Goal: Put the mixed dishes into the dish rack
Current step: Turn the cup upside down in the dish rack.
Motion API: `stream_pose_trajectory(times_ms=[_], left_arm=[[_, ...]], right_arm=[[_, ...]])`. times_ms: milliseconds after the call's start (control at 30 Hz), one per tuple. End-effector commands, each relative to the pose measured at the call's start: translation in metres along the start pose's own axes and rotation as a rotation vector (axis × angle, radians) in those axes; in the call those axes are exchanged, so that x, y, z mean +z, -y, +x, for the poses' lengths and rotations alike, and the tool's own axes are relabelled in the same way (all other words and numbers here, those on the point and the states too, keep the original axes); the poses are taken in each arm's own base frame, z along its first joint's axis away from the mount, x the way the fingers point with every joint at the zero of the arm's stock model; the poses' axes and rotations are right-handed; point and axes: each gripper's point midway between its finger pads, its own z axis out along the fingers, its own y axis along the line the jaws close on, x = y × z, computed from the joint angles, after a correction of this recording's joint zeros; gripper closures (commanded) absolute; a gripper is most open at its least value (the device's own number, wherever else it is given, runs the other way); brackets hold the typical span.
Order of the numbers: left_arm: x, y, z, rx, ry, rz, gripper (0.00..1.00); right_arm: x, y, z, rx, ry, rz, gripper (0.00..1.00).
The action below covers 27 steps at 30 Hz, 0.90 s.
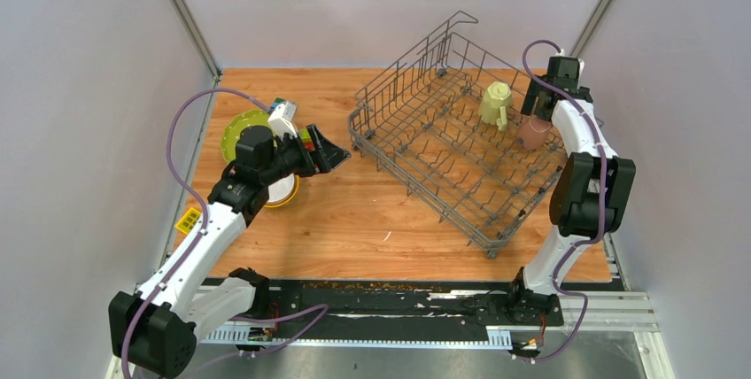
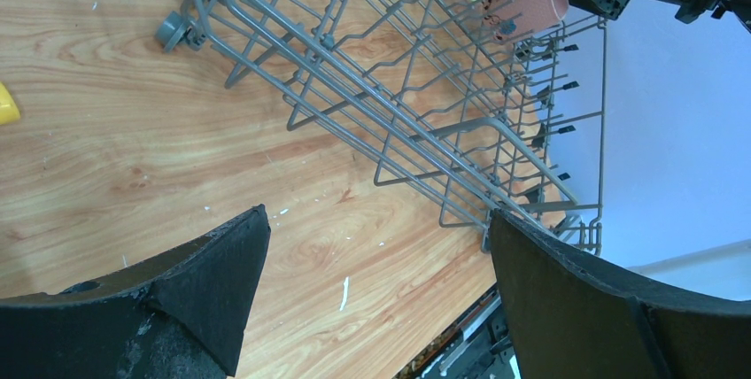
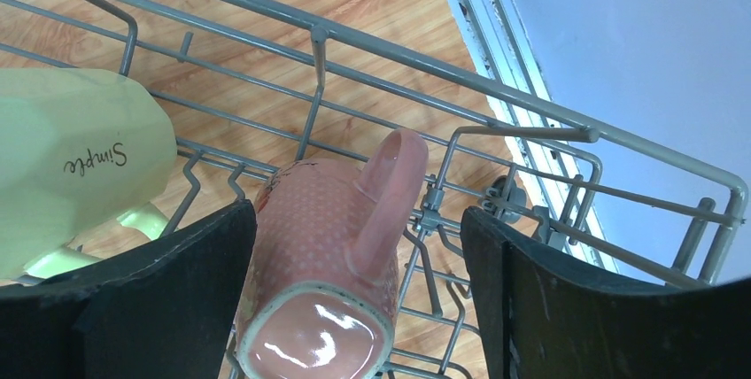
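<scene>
The dish rack (image 1: pixel 416 186) stands on the right half of the table. At its far right corner a pale-green mug (image 1: pixel 495 103) and a pink dotted mug (image 1: pixel 534 133) sit upside down on the tines. My right gripper (image 3: pixel 359 211) is open around the pink mug (image 3: pixel 319 246): the left finger lies against it and the right finger stands apart. The pale-green mug (image 3: pixel 80 149) is just to its left. My left gripper (image 1: pixel 332 153) hangs open and holds nothing, over bare wood left of the rack (image 2: pixel 398 87). A lime-green plate (image 1: pixel 232 131) and a white bowl (image 1: pixel 285 191) lie partly hidden under the left arm.
A yellow toy block (image 1: pixel 188 220) lies at the table's left edge, and small red and green blocks (image 1: pixel 307 137) sit by the left wrist. The grey side walls stand close to the table on the left and right. A white scrap (image 2: pixel 344 293) lies on the wood.
</scene>
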Motion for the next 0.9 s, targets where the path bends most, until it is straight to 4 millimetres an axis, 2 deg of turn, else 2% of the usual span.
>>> stream_pose_trajectory(times_ms=[0,100,167,300,400,567,700,867], left_arm=[[-0.007,0.013,-0.017,0.032,0.05,0.031,0.0],[-0.007,0.013,-0.017,0.032,0.049,0.032,0.0],[-0.007,0.013,-0.017,0.031,0.049,0.031,0.0],[-0.007,0.013,-0.018,0.03,0.053,0.031,0.0],[-0.006,0.014,-0.018,0.028,0.053,0.033,0.0],[-0.008,0.013,-0.022,0.033,0.069,0.022,0.0],[-0.011,0.008,-0.022,0.036,0.074,-0.013,0.0],[-0.021,-0.006,-0.028,0.042,0.112,-0.115,0.0]], right_arm=[[-0.005,0.002,-0.024,0.034,0.059,0.014,0.14],[-0.015,-0.005,-0.03,0.05,0.067,-0.034,0.15],[-0.029,-0.004,-0.039,0.078,0.083,-0.049,0.15],[-0.063,-0.004,-0.064,0.114,0.161,-0.097,0.14],[-0.089,-0.008,-0.074,0.16,0.2,-0.156,0.14],[-0.126,-0.028,-0.066,0.238,0.198,-0.32,0.16],[-0.152,-0.039,-0.051,0.317,0.189,-0.431,0.24],[-0.184,-0.057,-0.041,0.365,0.205,-0.597,0.22]])
